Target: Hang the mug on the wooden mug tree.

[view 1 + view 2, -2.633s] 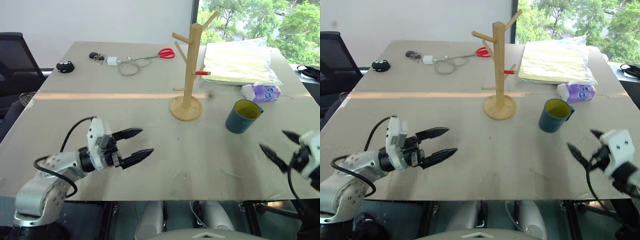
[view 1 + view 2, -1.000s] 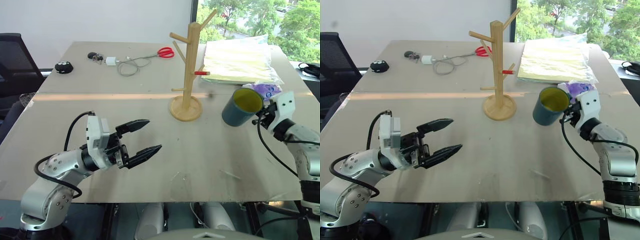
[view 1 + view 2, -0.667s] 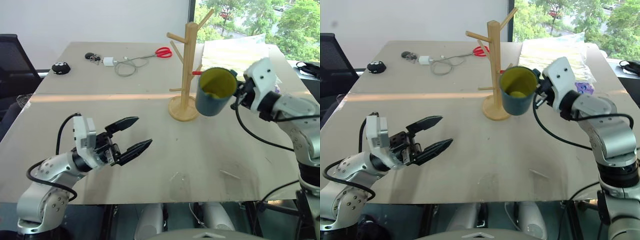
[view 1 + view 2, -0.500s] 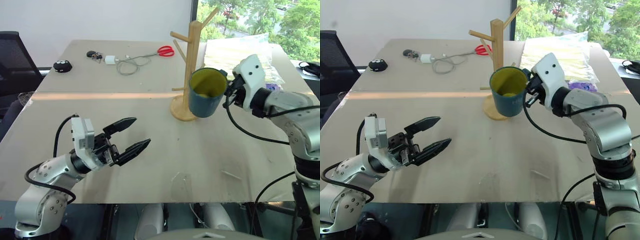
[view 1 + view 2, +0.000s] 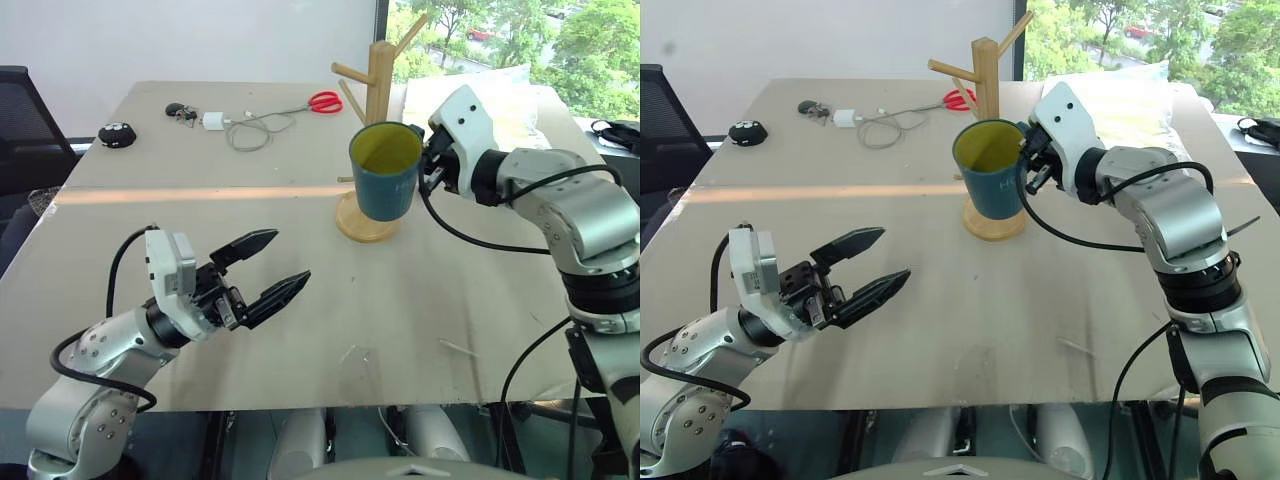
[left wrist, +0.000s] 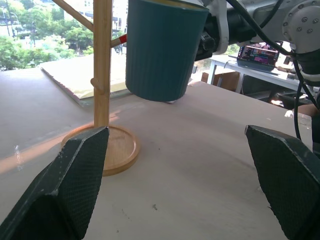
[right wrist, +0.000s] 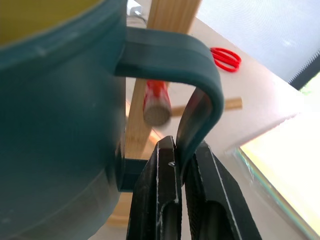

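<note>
The dark teal mug (image 5: 385,185) with a yellow inside hangs upright in the air, right in front of the wooden mug tree (image 5: 378,70). My right gripper (image 5: 430,165) is shut on the mug's handle (image 7: 200,75), its fingers (image 7: 160,200) pinching the lower part of the loop. Through the loop, in the right wrist view, I see the tree's red-tipped peg (image 7: 156,107) just behind the handle. My left gripper (image 5: 290,258) is open and empty, low over the near left of the table. In the left wrist view the mug (image 6: 165,50) floats above the tree's round base (image 6: 112,150).
At the table's far side lie red scissors (image 5: 325,101), a white charger with a coiled cable (image 5: 245,130) and a small black object (image 5: 115,134). A bagged stack of paper (image 5: 520,95) lies at the far right. A black chair (image 5: 20,110) stands to the left.
My right arm has lifted the mug by its handle and carried it leftward from the table's right side to just in front of the tree. The left gripper has stayed in place, open.
</note>
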You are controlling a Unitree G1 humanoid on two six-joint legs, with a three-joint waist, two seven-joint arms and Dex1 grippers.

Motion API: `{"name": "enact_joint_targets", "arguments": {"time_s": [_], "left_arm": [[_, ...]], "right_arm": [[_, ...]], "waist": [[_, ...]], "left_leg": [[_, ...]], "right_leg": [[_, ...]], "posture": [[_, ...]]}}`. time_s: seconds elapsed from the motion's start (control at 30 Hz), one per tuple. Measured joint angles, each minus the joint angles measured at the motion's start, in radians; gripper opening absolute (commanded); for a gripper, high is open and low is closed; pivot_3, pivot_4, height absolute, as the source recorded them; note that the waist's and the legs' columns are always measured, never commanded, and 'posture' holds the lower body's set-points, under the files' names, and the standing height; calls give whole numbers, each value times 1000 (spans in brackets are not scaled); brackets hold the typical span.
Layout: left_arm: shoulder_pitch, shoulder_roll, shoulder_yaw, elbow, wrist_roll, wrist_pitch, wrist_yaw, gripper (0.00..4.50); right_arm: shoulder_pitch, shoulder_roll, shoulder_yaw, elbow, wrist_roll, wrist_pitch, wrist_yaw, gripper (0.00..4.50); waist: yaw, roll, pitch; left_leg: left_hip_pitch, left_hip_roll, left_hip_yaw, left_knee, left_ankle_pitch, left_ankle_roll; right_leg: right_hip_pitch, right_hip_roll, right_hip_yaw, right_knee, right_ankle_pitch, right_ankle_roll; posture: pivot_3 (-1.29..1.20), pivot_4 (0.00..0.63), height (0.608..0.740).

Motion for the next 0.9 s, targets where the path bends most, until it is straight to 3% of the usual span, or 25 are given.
{"name": "enact_joint_targets", "arguments": {"time_s": [0.1,0.2,0.33,0.43,0.67,0.77,0.8,0.9], "left_arm": [[17,0,3,0,0,-2,2,4500],[30,0,3,0,0,-6,1,4500],[35,0,4,-1,-2,-7,1,4500],[42,0,6,-3,-9,-6,2,4500],[52,28,-5,12,18,9,3,4500],[71,40,-12,37,52,4,-21,4500],[81,43,-15,55,66,0,-37,4500],[127,59,-7,107,108,-21,-85,4500]], "right_arm": [[-10,19,28,44,-10,-17,27,55],[-10,29,48,61,-19,-38,58,877],[-2,33,42,53,-36,-51,46,2854],[37,9,-13,-2,-21,-43,50,2854],[379,-134,-280,-267,134,-110,185,2854],[530,-183,-404,-318,198,-136,243,3733],[612,-198,-462,-344,217,-151,265,4339],[906,-201,-590,-385,217,-234,325,4478]], "waist": [[1,0,0],[1,0,0],[1,0,0],[6,0,0],[16,0,0],[13,0,0],[16,0,0],[29,-1,-1]], "left_leg": [[0,0,0,0,0,0],[0,0,0,0,1,-1],[0,0,0,0,1,-1],[-1,0,-1,0,1,-1],[-1,0,-1,0,-1,1],[0,0,-1,0,-1,1],[0,0,-1,0,-1,1],[0,0,-2,-1,-1,1]], "right_leg": [[0,0,0,0,0,0],[0,0,0,0,0,0],[0,0,-1,0,0,0],[0,-1,-1,0,0,0],[1,-2,-3,-1,0,1],[1,-1,-3,-1,-2,-2],[1,-1,-3,-1,-2,-3],[2,0,-3,-1,-2,-3]], "posture": [[0,150,740],[0,150,740],[0,150,740],[0,150,740],[0,150,740],[0,150,740],[0,150,740],[0,150,740]]}}
